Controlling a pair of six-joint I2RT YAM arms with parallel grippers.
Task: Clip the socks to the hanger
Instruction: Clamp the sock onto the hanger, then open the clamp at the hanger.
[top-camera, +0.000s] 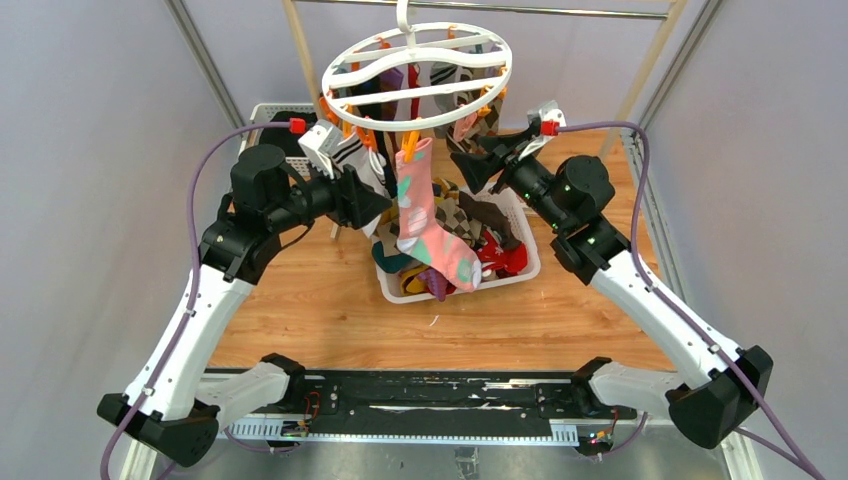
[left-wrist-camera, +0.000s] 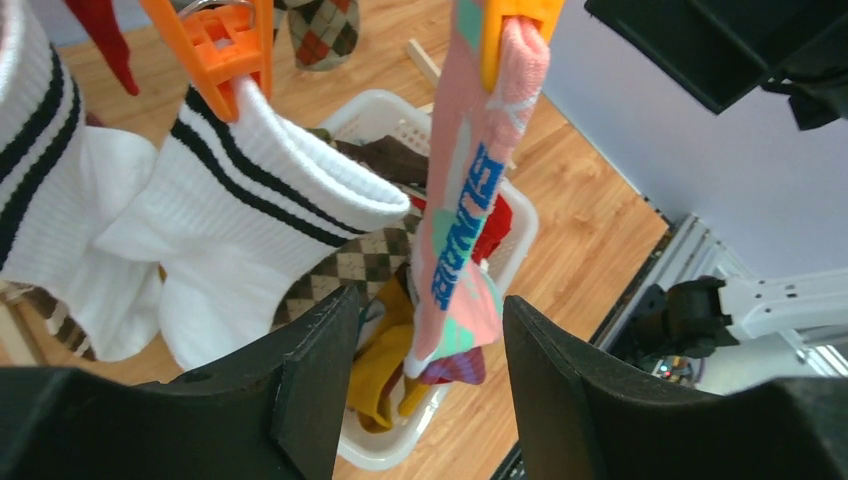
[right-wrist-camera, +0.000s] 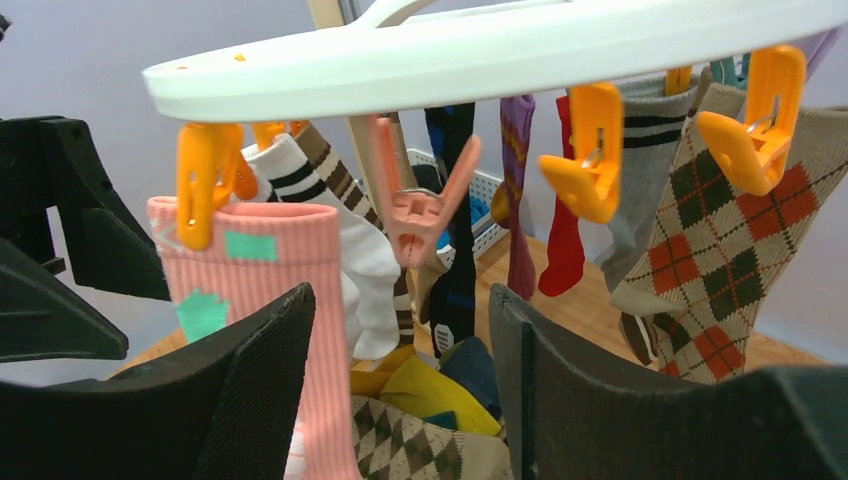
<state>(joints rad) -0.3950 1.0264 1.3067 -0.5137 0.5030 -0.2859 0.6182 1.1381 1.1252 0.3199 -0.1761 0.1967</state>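
Over the basket (top-camera: 533, 264), the hanger (top-camera: 417, 62) carries clipped socks (right-wrist-camera: 720, 230); a pink sock (top-camera: 420, 215) hangs at its near rim. Left pincer (left-wrist-camera: 430, 300) and right pincer (right-wrist-camera: 400, 295): both jaws apart, empty.

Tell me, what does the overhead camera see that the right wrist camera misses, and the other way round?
Only overhead: the left arm and right arm whole, plus the hanger's top hook and the metal rail above it. Only right wrist: the underside of the ring up close, with an empty pink clip among the clipped socks. Both: the hanger and the pink sock held by an orange clip.
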